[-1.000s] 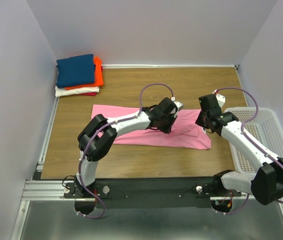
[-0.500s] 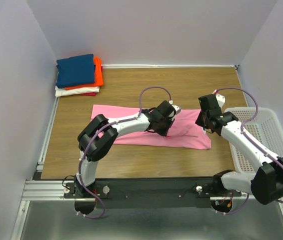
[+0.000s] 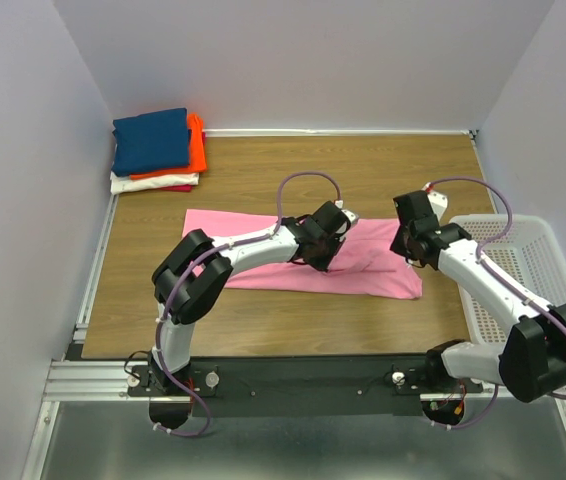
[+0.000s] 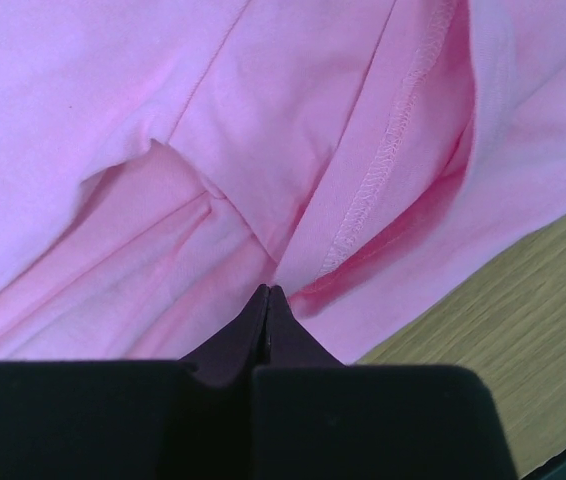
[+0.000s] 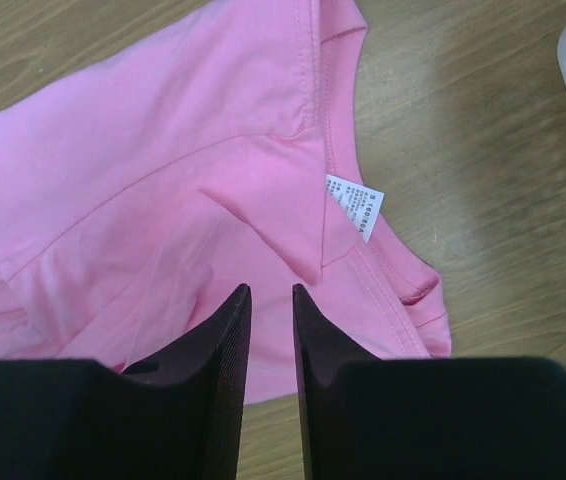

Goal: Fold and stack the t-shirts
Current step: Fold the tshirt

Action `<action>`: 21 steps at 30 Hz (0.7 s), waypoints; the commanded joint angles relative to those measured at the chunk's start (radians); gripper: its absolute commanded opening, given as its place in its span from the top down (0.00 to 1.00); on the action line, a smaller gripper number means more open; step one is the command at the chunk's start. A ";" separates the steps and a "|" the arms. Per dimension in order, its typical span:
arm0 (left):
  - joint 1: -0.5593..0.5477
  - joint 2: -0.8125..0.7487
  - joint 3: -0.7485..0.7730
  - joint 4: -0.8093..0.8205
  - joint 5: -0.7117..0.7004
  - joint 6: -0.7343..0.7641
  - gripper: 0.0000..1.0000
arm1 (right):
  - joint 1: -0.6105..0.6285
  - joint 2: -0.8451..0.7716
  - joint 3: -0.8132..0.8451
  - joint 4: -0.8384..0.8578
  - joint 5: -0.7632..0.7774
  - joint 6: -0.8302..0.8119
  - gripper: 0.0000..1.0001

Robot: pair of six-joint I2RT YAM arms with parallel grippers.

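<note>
**Pinching the pink t-shirt (image 3: pixel 373 268) at mid-table**

Shut tight at the left gripper (image 4: pixel 268 300), tips pressed together on the pink cloth, pleats running in toward them. Seemingly nipping a fold, though hidden under the tips themselves. Set near the shirt's middle, beside a stitched hem (image 4: pixel 378 170) and a strip of bare wooden table (image 4: pixel 523 330).

Parted only narrowly at the right gripper (image 5: pixel 271 300), with nothing between the fingers. Poised low over the shirt's right end, close to the neckline and its white label (image 5: pixel 353 207).

Spread as a long flat strip across the table's middle, reaching from arm to arm.

Stacked in the far left corner, well apart from the pink one: navy blue t-shirt (image 3: pixel 151 140) on orange t-shirt (image 3: pixel 196 145), then white t-shirt (image 3: pixel 153 182), with red t-shirt (image 3: pixel 178 188) lowest.

Over the table's right edge, beside the right arm, a white mesh basket (image 3: pixel 523 260).
</note>
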 commanded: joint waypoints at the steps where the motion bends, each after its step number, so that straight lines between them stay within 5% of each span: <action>1: -0.007 -0.038 0.027 -0.039 -0.048 0.034 1.00 | -0.004 0.032 -0.011 -0.001 0.028 0.015 0.70; 6: -0.006 -0.029 0.033 -0.056 -0.057 0.056 1.00 | -0.006 0.077 -0.010 0.035 0.001 0.003 0.64; 14: -0.004 -0.049 0.042 -0.038 0.024 0.051 0.76 | -0.006 0.164 0.030 0.117 -0.076 -0.022 0.55; 21: -0.004 -0.047 0.022 -0.004 0.081 0.044 0.70 | -0.004 0.272 0.067 0.180 -0.104 -0.027 0.48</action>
